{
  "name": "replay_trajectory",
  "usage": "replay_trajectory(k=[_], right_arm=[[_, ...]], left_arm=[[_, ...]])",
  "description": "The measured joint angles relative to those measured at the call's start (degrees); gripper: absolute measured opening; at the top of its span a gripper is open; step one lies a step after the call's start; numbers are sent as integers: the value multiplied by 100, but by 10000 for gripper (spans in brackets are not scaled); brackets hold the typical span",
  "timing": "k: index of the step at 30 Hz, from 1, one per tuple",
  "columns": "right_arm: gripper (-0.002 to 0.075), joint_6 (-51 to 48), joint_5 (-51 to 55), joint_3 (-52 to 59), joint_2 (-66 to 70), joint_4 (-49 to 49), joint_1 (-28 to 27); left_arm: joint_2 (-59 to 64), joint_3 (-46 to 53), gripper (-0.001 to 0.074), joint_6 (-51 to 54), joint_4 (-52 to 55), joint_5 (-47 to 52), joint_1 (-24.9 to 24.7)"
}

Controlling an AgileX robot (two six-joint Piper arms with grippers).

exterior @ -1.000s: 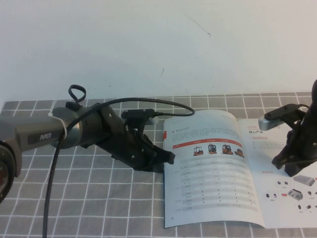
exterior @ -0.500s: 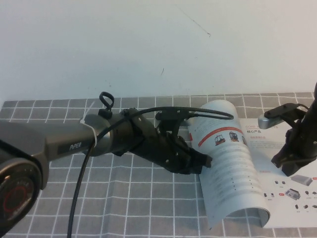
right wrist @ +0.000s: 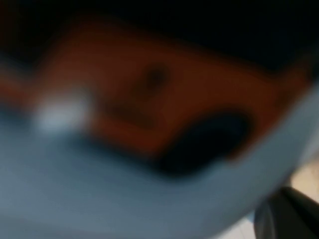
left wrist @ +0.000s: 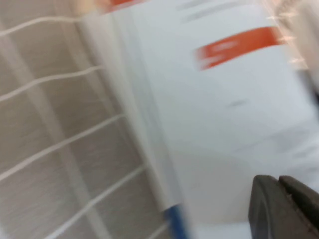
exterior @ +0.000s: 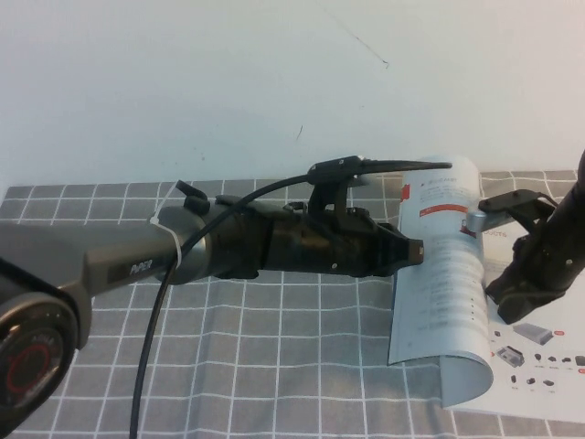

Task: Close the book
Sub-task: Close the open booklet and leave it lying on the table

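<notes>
Book (exterior: 437, 302) now stands half folded against the left gripper's (exterior: 413, 253) closed tips, which have swept its near half from flat to almost upright, while the right gripper (exterior: 510, 294), grip state indeterminable, still pins the half beneath it.

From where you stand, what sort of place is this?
Probably a robot test bench, not a home: a grey checked cloth lies underneath, a bare white wall stands behind, and the left claw pushes the lifted page of a product booklet while the right claw is over its right page.
</notes>
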Motion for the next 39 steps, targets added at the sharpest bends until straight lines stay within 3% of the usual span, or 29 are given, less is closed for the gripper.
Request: replay_trajectory(k=[10, 22, 29, 39], right_arm=[[-1, 14, 544, -568, 8, -56, 75], [-1, 970, 1885, -2311, -345, -1805, 100], [-1, 1224, 2034, -3035, -786, -1765, 100], [-2, 1249, 2173, -3118, -1301, -1908, 109]], left_arm=[[0, -60, -2, 712, -64, 813, 0], [0, -98, -1, 893, -67, 1236, -20], [0, -674, -1, 821, -36, 1798, -86], [6, -1514, -1, 731, -11, 2120, -498]])
